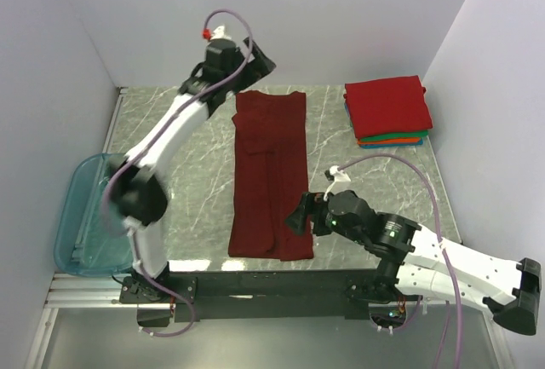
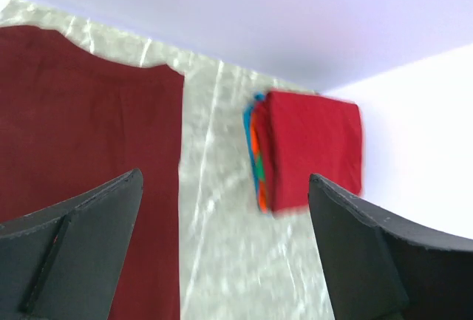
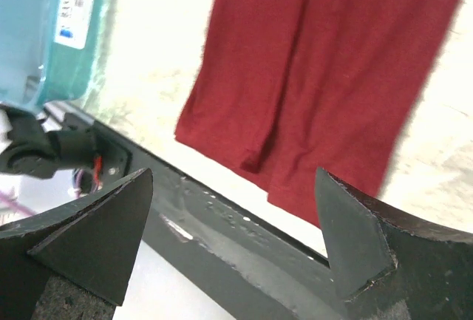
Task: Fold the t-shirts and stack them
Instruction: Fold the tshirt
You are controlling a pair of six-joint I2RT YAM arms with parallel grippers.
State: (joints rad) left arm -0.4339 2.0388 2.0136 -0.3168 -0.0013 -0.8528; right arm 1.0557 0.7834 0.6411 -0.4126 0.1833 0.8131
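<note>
Right fingers [image 1: 298, 214] sit closest, spread wide and holding nothing, just beside the 6 o'clock end of the dark maroon t-shirt [image 1: 271, 173]. Left fingers [image 1: 260, 60] are wide and empty too, near its 12 o'clock end. That shirt lies flat in the middle of the counter [image 1: 196, 156], its sides folded in. Its bottom edge lies right by the counter's near edge, so a push could slide it off. Pinching only the top layer could pull the fold open. Uneven lifting could make it crooked. It is a long strip running from 12 to 6 o'clock, and the neck end seems to point to 12.
</note>
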